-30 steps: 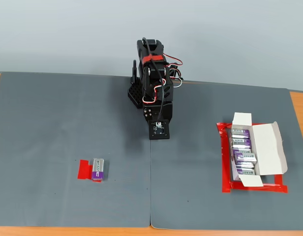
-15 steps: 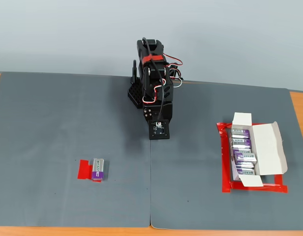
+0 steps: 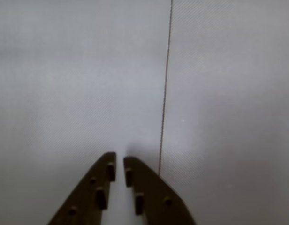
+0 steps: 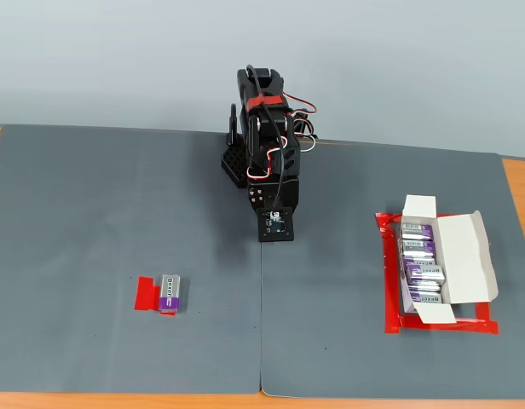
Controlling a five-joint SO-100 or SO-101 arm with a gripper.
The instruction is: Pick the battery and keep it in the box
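In the fixed view, the battery (image 4: 169, 292), silver-grey above and purple below, lies flat on the grey mat at the front left, partly over a red tape patch (image 4: 147, 294). At the right, the white box (image 4: 464, 256) lies open with its flaps folded out and several like batteries (image 4: 420, 260) lined up inside. The arm (image 4: 267, 145) stands folded at the back centre, far from both. In the wrist view, my gripper (image 3: 119, 160) points down at bare mat; its fingers are nearly touching with nothing between them.
A red tape outline (image 4: 389, 285) frames the box. Two grey mats meet at a seam (image 3: 165, 93) (image 4: 261, 341) running forward from the arm's base. The wooden table edge (image 4: 518, 179) shows at the right.
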